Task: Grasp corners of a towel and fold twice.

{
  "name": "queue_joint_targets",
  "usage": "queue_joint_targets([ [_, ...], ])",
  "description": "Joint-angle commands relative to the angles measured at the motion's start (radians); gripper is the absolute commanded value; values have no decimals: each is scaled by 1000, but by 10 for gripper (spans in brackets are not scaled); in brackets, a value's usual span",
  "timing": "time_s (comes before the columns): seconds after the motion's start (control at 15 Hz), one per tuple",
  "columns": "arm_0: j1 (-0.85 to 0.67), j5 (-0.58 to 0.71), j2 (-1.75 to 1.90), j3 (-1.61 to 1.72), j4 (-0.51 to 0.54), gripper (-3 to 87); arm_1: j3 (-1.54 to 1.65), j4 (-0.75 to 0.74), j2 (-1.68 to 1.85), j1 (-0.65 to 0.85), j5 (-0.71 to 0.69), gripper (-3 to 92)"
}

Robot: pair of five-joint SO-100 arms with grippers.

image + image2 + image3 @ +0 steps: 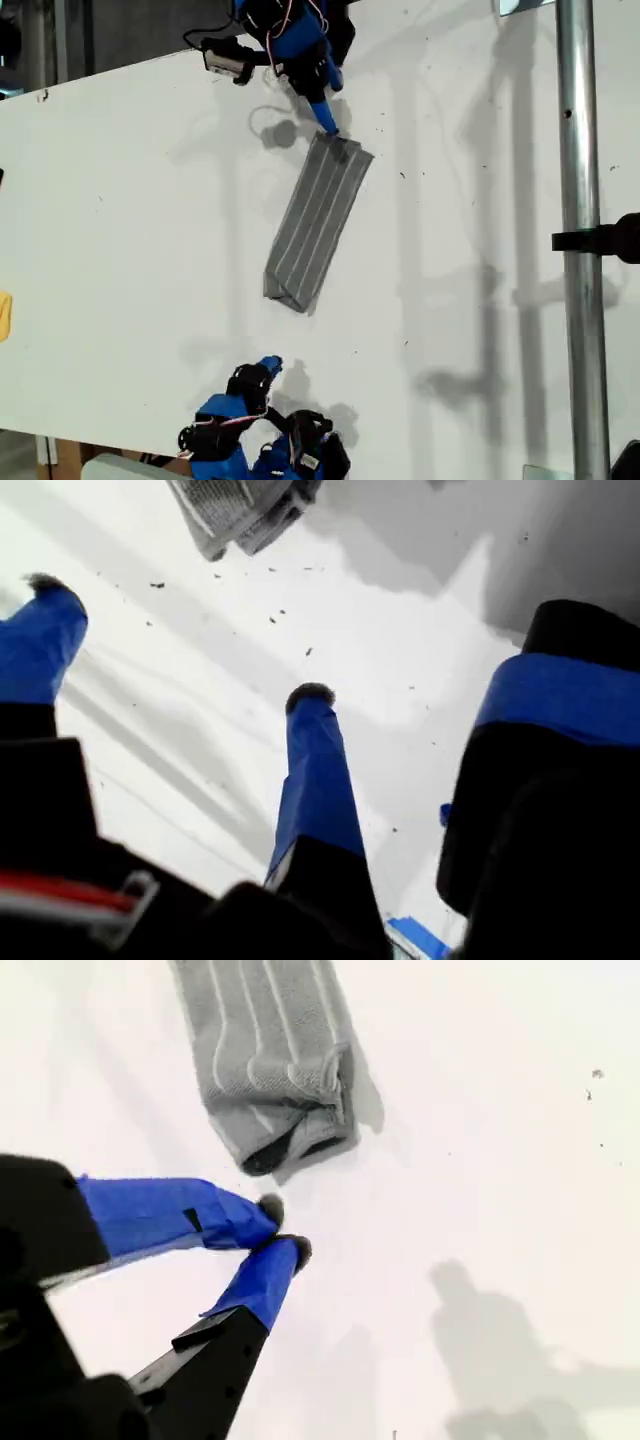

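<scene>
The towel (pixel 318 222) lies on the desk (pixel 130 220) as a narrow layered strip, apparently folded twice. First gripper (pixel 180 640) fingers are spread, empty; second gripper (pixel 285 1230) fingers closed, empty.

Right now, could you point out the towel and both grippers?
the towel (pixel 318 225): exterior view, strip's middle.
my first gripper (pixel 178 640): first wrist view, between fingertips.
my second gripper (pixel 283 1230): second wrist view, touching tips.

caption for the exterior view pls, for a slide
Folded grey striped towel lies as a narrow strip on the white table between two blue arms, neither holding it.
</scene>
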Motion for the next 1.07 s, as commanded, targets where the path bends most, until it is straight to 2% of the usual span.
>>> queue_joint_targets([
  [0.0,110,-219,518,342,-58,-25,-3,-3,15,-9,25,394],
  [0.07,167,-304,761,509,-112,-25,0,-3,23,-2,28,394],
  [0.2,284,-380,1273,850,-218,-26,6,-17,21,11,54,417],
  [0.47,331,-339,1267,873,-250,-26,31,-72,-54,29,129,473],
  [0.6,345,-328,1267,946,-299,-25,146,-178,-46,-15,244,479],
  [0.73,356,-337,1267,1009,-344,-25,259,-420,-152,3,272,461],
  [0.8,365,-341,1267,1011,-342,-25,241,-545,-321,29,259,460],
  [0.93,373,-342,1267,1005,-321,-25,106,-719,-701,130,140,467],
  [1.0,379,-345,1267,1003,-313,-25,71,-854,-856,178,87,459],
])
